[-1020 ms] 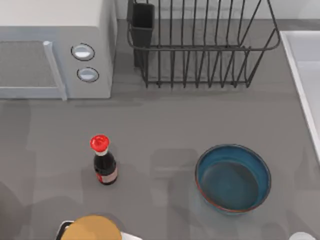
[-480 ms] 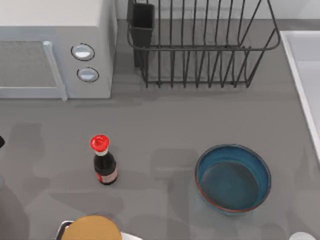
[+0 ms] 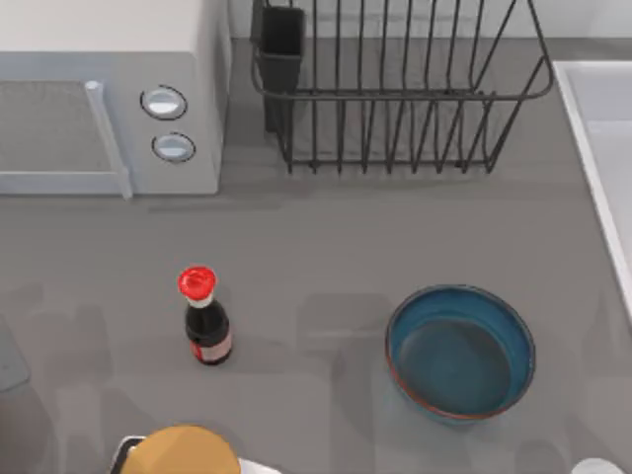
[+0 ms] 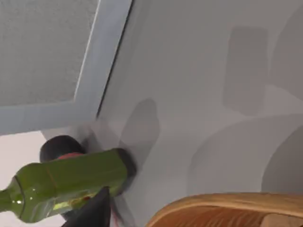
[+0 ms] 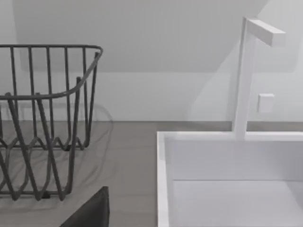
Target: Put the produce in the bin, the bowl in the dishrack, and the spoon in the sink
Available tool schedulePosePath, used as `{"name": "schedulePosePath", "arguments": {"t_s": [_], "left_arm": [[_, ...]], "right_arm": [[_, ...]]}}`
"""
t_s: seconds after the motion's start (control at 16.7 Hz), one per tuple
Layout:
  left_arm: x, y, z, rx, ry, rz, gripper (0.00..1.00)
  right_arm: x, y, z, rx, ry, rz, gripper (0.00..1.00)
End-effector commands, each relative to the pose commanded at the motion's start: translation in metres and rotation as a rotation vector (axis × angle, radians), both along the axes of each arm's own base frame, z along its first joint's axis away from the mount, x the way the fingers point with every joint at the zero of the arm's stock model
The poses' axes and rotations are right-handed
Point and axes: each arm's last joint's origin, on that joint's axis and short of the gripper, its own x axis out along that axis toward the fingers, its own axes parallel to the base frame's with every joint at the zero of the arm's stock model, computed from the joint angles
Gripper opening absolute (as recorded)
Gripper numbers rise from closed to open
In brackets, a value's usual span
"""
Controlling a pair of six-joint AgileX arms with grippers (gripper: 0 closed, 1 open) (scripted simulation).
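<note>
The teal-blue bowl [image 3: 460, 353] with a reddish-brown rim stands upright on the grey table, front right, with nothing in it. The black wire dishrack [image 3: 400, 99] stands at the back centre with a dark utensil cup [image 3: 280, 44] on its left corner; it also appears in the right wrist view as the dishrack [image 5: 42, 123]. The pale sink [image 3: 604, 148] runs along the right edge, and the sink [image 5: 227, 179] lies ahead and to the right of my right gripper [image 5: 92, 213]. A dark part of my left gripper [image 4: 92, 213] hangs by a green bottle [image 4: 71, 182] near the microwave door. The produce and spoon are out of view, and the bin shows in part in the left wrist view.
A white microwave [image 3: 109, 99] with two round knobs fills the back left. A dark sauce bottle [image 3: 205, 321] with a red cap stands left of centre. A round wooden object [image 3: 183, 452] sits at the front edge. A white tap [image 5: 246, 75] rises behind the sink.
A dark bit of arm at the top view's left edge has slipped away, and the shadows on the table's left side have shifted. The bowl and the sauce bottle have not moved.
</note>
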Motion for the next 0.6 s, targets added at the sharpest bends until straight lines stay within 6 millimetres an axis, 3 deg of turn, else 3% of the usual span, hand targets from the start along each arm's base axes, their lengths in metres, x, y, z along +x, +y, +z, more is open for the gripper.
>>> {"name": "schedulePosePath", "arguments": {"t_s": [0.3, 0.6], "left_arm": [[-0.017, -0.001, -0.017, -0.583, -0.3, 0.316, 1.0], [-0.024, 0.0, -0.019, -1.018, -0.532, 0.417, 1.0]], "right_arm": [[0.0, 0.0, 0.0, 0.0, 0.0, 0.0, 1.0], [0.0, 0.0, 0.0, 0.0, 0.0, 0.0, 1.0]]}}
